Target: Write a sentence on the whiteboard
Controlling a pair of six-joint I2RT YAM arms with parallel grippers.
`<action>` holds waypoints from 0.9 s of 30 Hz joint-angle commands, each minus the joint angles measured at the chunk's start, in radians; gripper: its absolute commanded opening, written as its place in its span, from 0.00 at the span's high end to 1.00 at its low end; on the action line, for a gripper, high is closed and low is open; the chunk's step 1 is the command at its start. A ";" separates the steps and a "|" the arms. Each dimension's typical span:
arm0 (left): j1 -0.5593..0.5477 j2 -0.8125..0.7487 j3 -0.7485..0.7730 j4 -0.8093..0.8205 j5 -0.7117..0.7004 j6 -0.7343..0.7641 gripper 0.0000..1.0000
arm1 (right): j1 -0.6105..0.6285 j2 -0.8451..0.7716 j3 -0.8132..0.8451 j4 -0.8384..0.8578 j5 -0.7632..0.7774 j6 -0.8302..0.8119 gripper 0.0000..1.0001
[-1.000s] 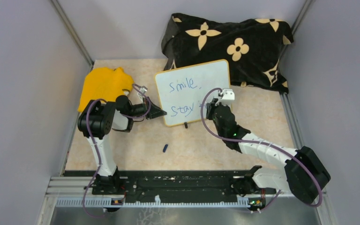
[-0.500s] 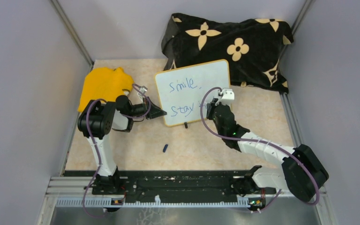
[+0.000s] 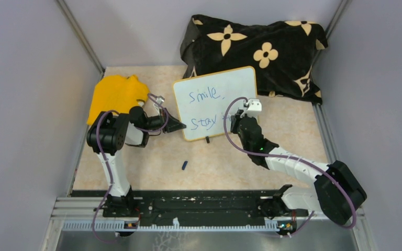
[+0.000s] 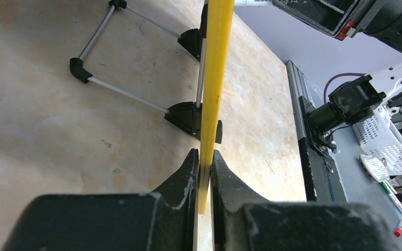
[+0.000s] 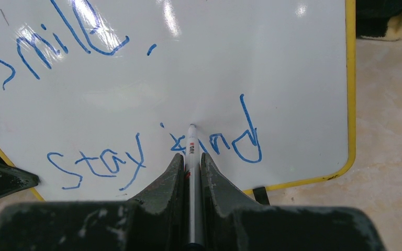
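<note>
The whiteboard, white with a yellow-orange rim, stands tilted on black feet at the table's middle back. The sentence is in blue: "Smile," above "Stay kind". My left gripper is shut on the board's left rim; the rim runs edge-on between its jaws. My right gripper is shut on a white marker, whose tip rests on the board just above the "kind" letters. In the top view the right arm hides the word "kind".
A black cloth with cream flowers lies behind the board. A yellow cloth lies at the back left. A small blue marker cap lies on the table in front of the board. The board's wire stand spreads behind it.
The right arm's lower links have shifted slightly near its base. The marker, the board and the left gripper have not visibly moved.
</note>
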 commanded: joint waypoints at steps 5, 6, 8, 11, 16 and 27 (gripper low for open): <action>-0.008 0.012 0.006 -0.082 -0.023 0.012 1.00 | -0.018 -0.004 -0.015 0.006 0.006 0.023 1.00; -0.008 0.011 0.006 -0.081 -0.023 0.013 1.00 | -0.018 -0.006 -0.017 0.006 0.006 0.024 1.00; -0.008 0.011 0.006 -0.080 -0.022 0.009 1.00 | -0.018 -0.008 -0.018 0.005 0.006 0.025 1.00; -0.008 0.010 0.006 -0.079 -0.023 0.009 1.00 | -0.018 -0.016 -0.012 0.005 0.002 0.025 1.00; -0.008 0.010 0.005 -0.078 -0.023 0.011 1.00 | -0.018 -0.064 0.001 -0.004 -0.019 0.035 1.00; -0.008 0.010 0.005 -0.080 -0.020 0.012 1.00 | -0.019 -0.261 0.026 -0.109 -0.024 0.032 1.00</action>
